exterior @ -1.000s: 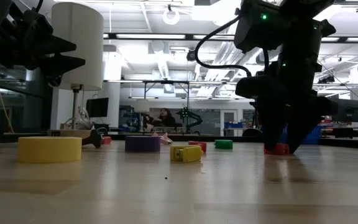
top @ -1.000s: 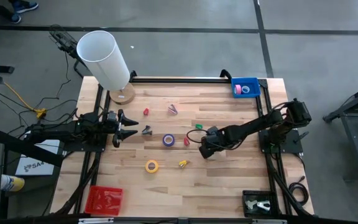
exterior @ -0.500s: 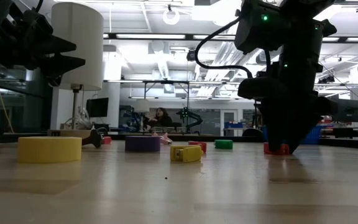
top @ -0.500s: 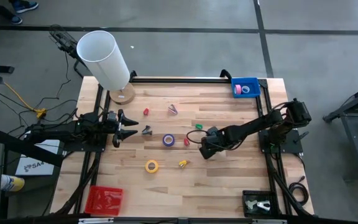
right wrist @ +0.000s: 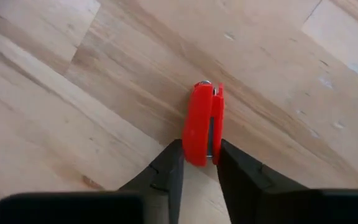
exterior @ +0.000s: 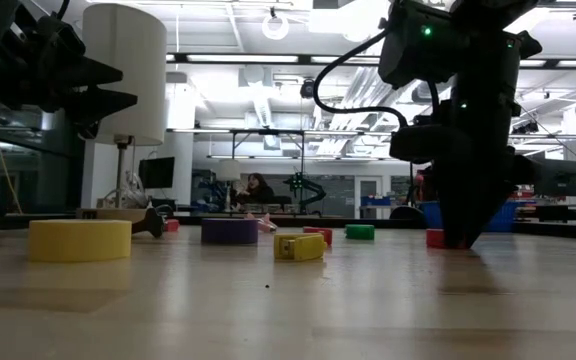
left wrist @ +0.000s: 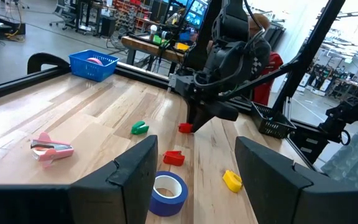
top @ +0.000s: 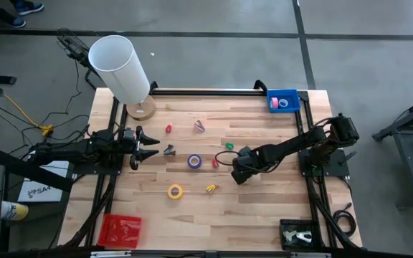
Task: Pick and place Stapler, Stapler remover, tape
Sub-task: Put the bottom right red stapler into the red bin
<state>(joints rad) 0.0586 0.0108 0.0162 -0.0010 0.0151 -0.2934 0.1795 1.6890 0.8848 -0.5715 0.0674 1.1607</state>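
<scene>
A small red stapler (right wrist: 201,121) lies on the wooden table right of centre, and my right gripper (right wrist: 199,163) stands over it, shut on it; in the high view that gripper (top: 236,174) hides it. My left gripper (top: 145,145) hovers open at the table's left side, holding nothing. A purple tape roll (top: 194,161) and a yellow tape roll (top: 175,191) lie flat mid-table. A pink stapler remover (top: 199,126) and a dark one (top: 169,150) also lie there. Pink tape sits in the blue basket (top: 282,99). My right gripper pinches the red stapler between its two fingers, one on each long side at the end (right wrist: 199,152) nearest the wrist. The fingers (exterior: 458,232) come from above, pointing down. The stapler rests on the table.
Small yellow (top: 211,188), red (top: 215,163) and green (top: 229,145) staplers lie around the middle, another red one (top: 169,129) farther back. A white lamp (top: 120,68) stands at the far left corner, a red tray (top: 119,229) at the near left.
My right gripper has shut: its fingers stood apart on either side of the red stapler and now close on it. The stapler stays on the table.
</scene>
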